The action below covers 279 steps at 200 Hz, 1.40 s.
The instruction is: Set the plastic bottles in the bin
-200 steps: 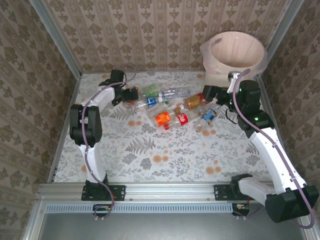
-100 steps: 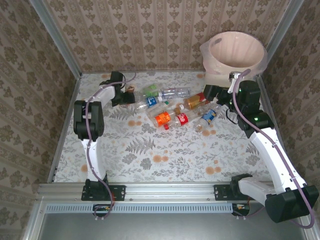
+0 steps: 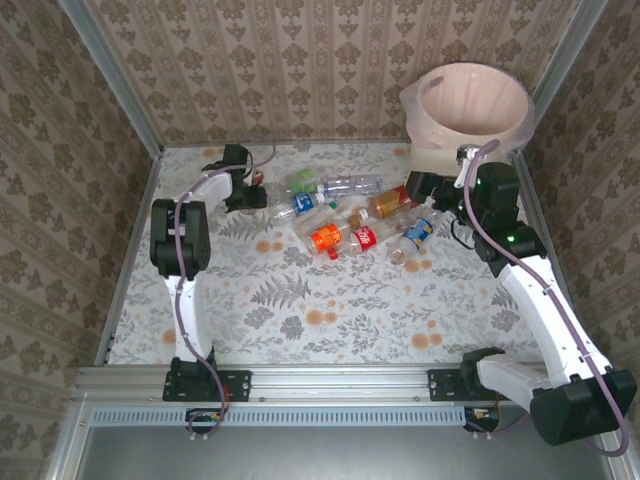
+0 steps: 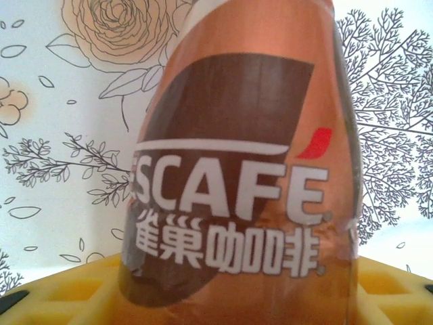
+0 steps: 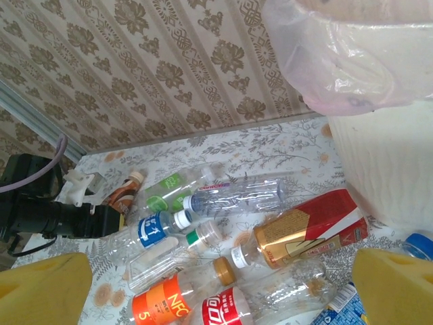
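Several crushed plastic bottles lie in a heap mid-table: green label (image 3: 300, 181), clear (image 3: 350, 184), blue label (image 3: 298, 205), orange NFC (image 3: 325, 238), red cola (image 3: 365, 238), gold-red (image 3: 390, 203). The bin (image 3: 440, 150) stands at the far right corner, lined with a pinkish bag (image 5: 338, 61). My left gripper (image 3: 248, 190) is at the far left, closing on a brown coffee bottle (image 4: 237, 169) whose white cap (image 3: 262, 173) sticks out. My right gripper (image 5: 220, 277) hangs open above the heap beside the bin wall (image 5: 385, 156), with nothing between its yellow pads (image 5: 44, 288).
Patterned walls close the table at the back and both sides. A blue-labelled bottle (image 3: 418, 232) lies just under my right wrist. The near half of the floral tablecloth (image 3: 330, 310) carries nothing.
The left gripper has come down a little, and the brown coffee bottle's capped end now shows beyond it. The right arm has barely moved.
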### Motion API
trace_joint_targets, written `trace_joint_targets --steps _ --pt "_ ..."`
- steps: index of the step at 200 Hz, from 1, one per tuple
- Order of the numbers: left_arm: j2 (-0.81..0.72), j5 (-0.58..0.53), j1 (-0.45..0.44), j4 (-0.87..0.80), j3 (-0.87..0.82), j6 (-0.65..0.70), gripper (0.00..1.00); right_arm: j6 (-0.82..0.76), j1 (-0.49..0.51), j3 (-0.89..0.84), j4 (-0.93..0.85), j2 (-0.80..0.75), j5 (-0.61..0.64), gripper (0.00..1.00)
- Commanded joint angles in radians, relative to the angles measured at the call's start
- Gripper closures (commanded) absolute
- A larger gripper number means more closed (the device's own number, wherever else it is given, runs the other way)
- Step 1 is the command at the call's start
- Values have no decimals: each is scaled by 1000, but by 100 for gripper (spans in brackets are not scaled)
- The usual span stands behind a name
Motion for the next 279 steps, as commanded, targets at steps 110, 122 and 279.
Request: trace_joint_targets --steps 110,122,279 --pt "-477 174 -55 342 -453 -92 48 71 73 -118 220 13 -24 0" --pt "-522 187 -78 367 -487 -104 49 75 79 -119 227 21 -25 0" --pt "-722 502 -412 775 -653 -362 52 180 110 -189 491 73 -284 0"
